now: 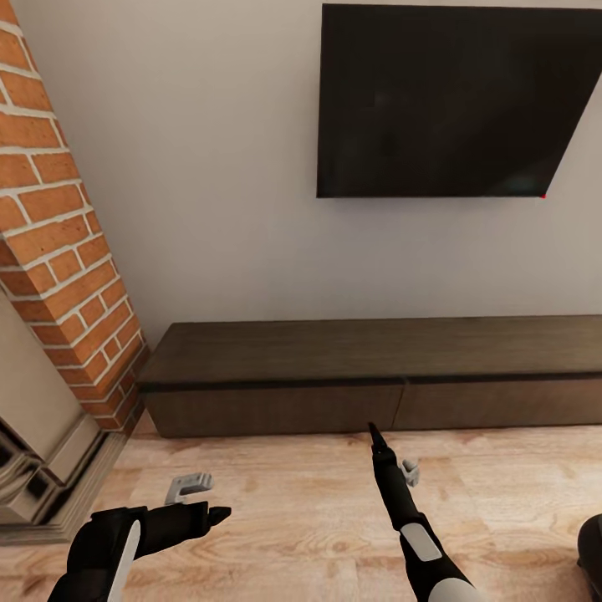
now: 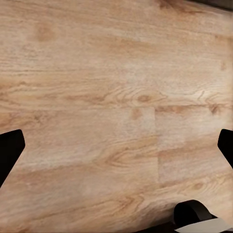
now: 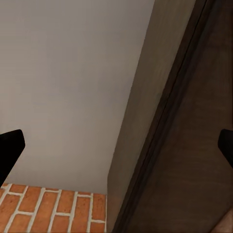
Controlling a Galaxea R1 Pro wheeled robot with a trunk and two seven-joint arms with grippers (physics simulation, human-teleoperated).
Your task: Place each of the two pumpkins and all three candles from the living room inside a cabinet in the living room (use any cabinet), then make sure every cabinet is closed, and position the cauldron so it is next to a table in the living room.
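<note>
From the head, one cabinet (image 1: 376, 380) lies shut along the far wall under one TV (image 1: 456, 100), just beyond the right gripper (image 1: 374, 435), whose jaw state I cannot tell here; the left gripper (image 1: 201, 502) hangs near and left over the floor (image 1: 293, 502), by the brick column (image 1: 58, 234), and a dark object (image 1: 592, 543) shows at the right edge. The left wrist shows two fingertips (image 2: 9, 150) spread wide, empty, over bare planks. The right wrist shows fingertips (image 3: 9, 148) wide apart and empty, pointing at the cabinet's top and front (image 3: 184, 145), with wall and brick beyond.

We count one long dark cabinet (image 1: 368, 376) with two drawer fronts, both shut. One black screen (image 1: 451, 100) hangs on the wall, and one brick column (image 1: 58, 226) stands at the left. We see two grippers, left (image 1: 201, 502) and right (image 1: 389, 456). One dark rounded thing (image 1: 590, 548) sits at the edge, too cut off to name.
</note>
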